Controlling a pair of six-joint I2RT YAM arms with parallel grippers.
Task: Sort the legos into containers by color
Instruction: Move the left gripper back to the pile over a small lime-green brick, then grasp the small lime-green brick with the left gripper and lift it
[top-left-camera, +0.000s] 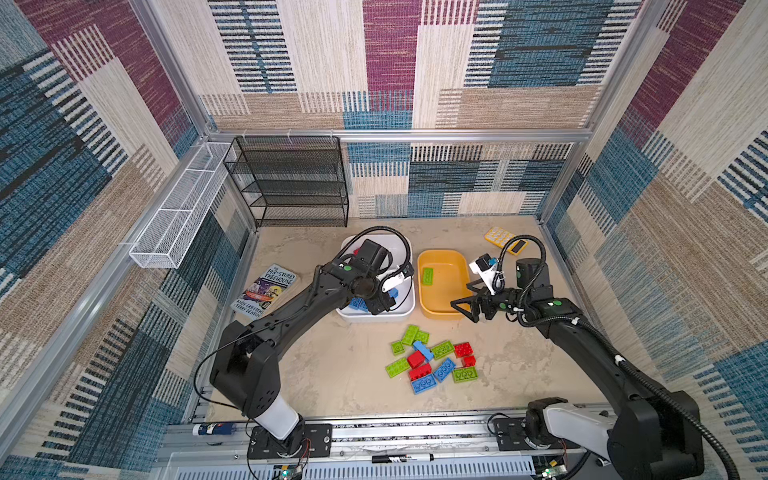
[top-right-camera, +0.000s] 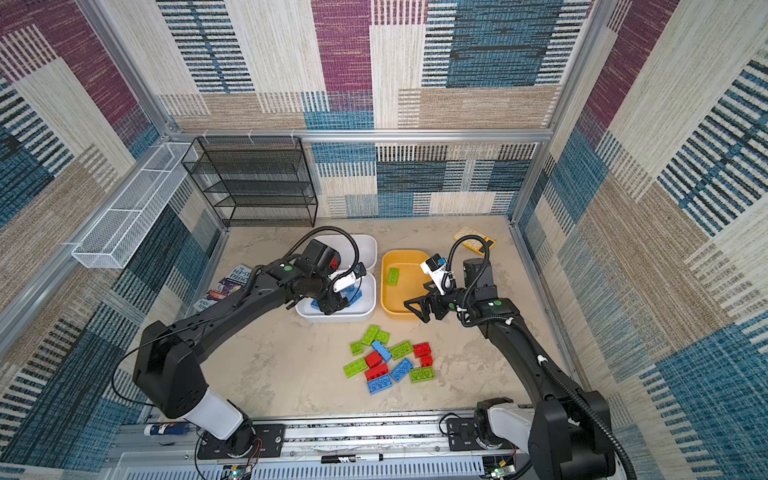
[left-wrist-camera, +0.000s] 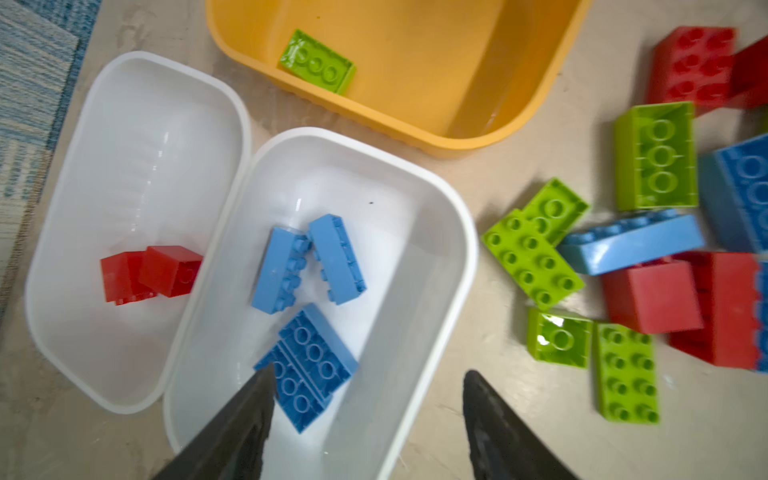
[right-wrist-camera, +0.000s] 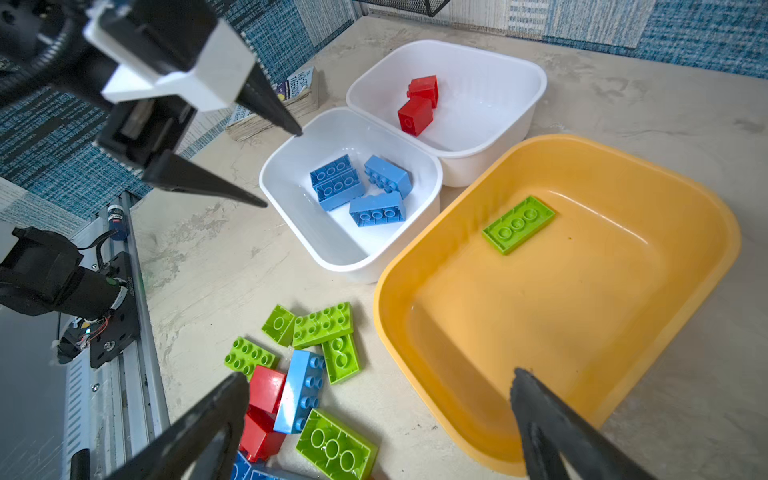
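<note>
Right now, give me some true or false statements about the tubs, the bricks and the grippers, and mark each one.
1. The yellow tub holds one green brick. True.
2. The near white tub holds five blue bricks. False: it holds four.
3. The red bricks share a tub with the blue ones. False: the two red bricks lie in the far white tub.
4. The right gripper is open and empty. True.
5. Every brick is sorted. False: loose bricks lie piled on the table.
</note>
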